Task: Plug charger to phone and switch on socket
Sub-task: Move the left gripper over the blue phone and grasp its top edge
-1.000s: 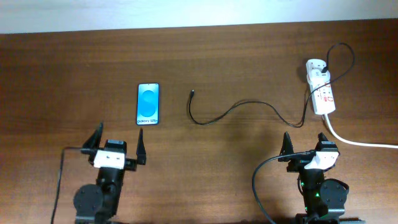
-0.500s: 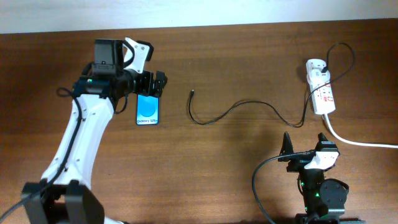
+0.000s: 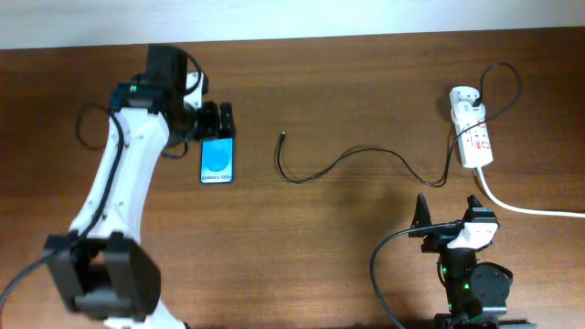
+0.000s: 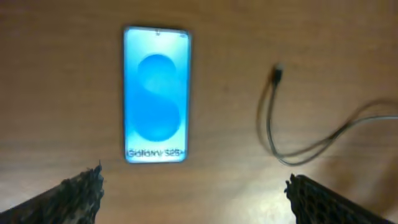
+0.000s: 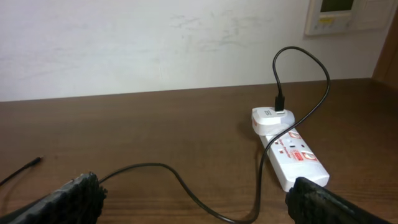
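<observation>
The phone (image 3: 217, 164) lies flat at the left-centre of the table, screen lit; it also shows in the left wrist view (image 4: 157, 93). My left gripper (image 3: 215, 121) is open and empty, held in the air over the phone's far end. The charger (image 3: 352, 157) is a thin black cable. Its plug tip (image 3: 284, 136) lies free to the right of the phone and also shows in the left wrist view (image 4: 277, 73). The cable runs to the white adapter (image 3: 464, 96) on the socket (image 3: 475, 139). My right gripper (image 3: 448, 217) is open at the near edge, facing the socket (image 5: 295, 158).
A thick white cord (image 3: 530, 208) leaves the socket toward the right edge. A pale wall (image 5: 155, 43) stands behind the table's far edge. The cable (image 5: 186, 186) loops across the wood beyond my right fingers.
My left arm rose from its rest at the near edge and reached out over the phone, then settled slightly closer over its far end. The right arm has not moved.
</observation>
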Controlling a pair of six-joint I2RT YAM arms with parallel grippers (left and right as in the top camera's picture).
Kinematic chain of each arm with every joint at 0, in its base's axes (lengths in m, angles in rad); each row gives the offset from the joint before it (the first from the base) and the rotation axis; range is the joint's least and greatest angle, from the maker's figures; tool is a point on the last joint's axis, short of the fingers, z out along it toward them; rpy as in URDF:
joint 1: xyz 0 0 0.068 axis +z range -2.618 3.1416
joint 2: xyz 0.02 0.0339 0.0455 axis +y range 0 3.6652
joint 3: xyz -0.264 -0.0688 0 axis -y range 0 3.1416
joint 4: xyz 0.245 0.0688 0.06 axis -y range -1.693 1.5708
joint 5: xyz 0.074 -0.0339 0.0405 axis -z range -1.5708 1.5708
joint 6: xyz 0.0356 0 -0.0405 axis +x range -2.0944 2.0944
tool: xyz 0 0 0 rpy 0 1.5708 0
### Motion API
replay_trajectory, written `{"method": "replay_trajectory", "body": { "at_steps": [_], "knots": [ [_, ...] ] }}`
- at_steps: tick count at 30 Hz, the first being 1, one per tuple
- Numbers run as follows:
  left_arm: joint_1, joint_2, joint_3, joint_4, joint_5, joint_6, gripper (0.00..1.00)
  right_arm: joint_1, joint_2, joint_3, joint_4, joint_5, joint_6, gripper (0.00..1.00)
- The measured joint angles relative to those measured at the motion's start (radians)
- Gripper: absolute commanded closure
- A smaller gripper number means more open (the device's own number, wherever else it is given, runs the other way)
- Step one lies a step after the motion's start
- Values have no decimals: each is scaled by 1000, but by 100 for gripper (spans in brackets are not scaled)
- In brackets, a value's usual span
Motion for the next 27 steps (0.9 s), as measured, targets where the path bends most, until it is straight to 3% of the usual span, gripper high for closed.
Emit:
{"method": "replay_trajectory", "body": {
  "at_steps": [1,3,10,19,22,27],
  "knots": [
    [0,94,119,-58,-48,-3,0,0,0,0,0,0,0,2],
    [0,159,172,-84,-65,13,1,0,0,0,0,0,0,2],
    [0,404,177,-50,-95,100,2,0,0,0,0,0,0,1],
    [-18,419,177,9,-135,161,0,0,0,0,0,0,0,2],
    [-44,419,177,8,-182,126,0,0,0,0,0,0,0,2],
    [-44,430,311,-194,-170,75,0,0,0,0,0,0,0,2]
  ]
}}
